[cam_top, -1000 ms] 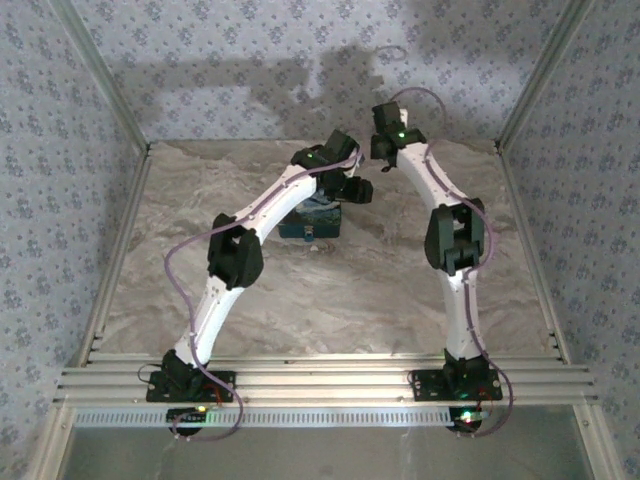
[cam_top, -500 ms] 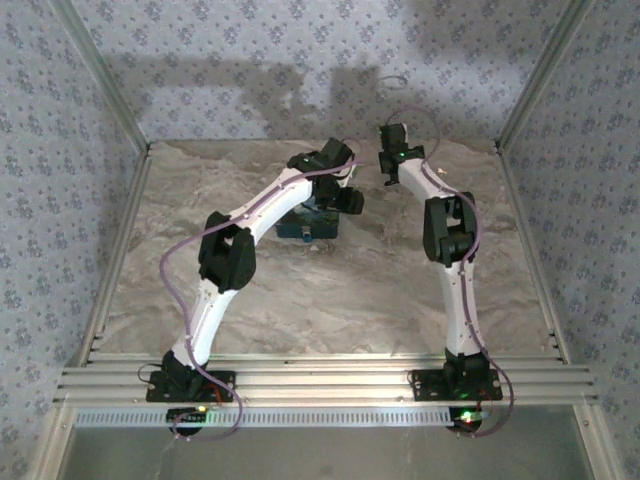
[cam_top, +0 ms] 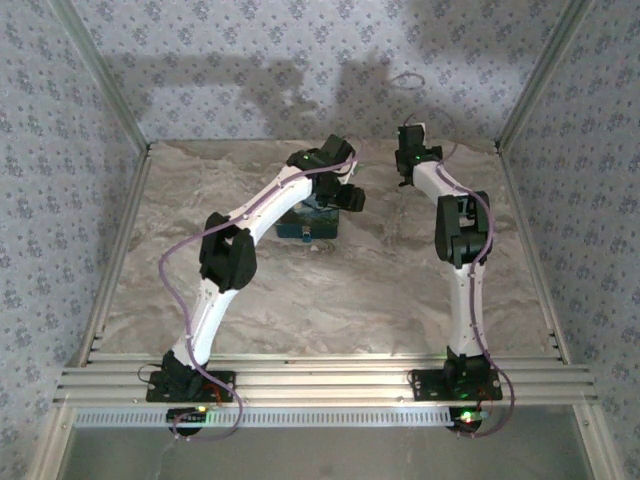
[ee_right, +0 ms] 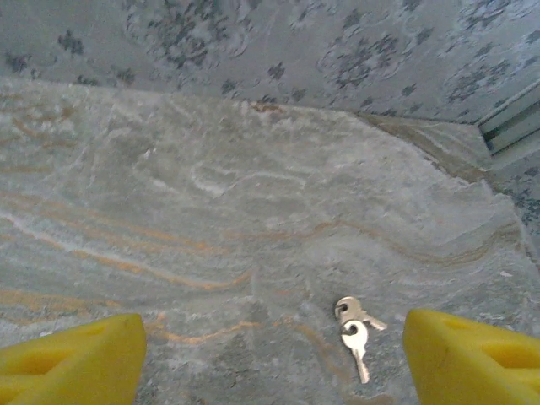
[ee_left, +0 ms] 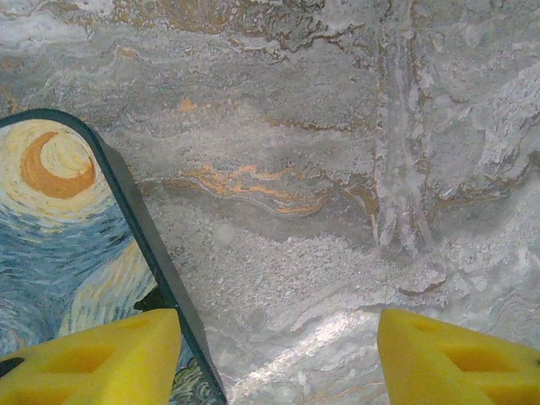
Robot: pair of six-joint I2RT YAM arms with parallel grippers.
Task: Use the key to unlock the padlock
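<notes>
Right gripper: jaws wide apart, nothing between them; I hold it low over the table near the back wall, since that is where the key lies
Key: a pale pair on one ring, flat on the stone; clear of both fingers, but nearer one finger than the other; I judge I must shift sideways to centre it before closing
Left gripper: jaws apart too, and empty; one finger hangs over the edge of the painted tin, the other over bare stone; I judge it waits there to keep out of the right arm's way
Change: a second ago my right wrist stood close beside the left one, by the tin; it has swung out to the right, well apart from it; the left arm has barely stirred in the last half second
</notes>
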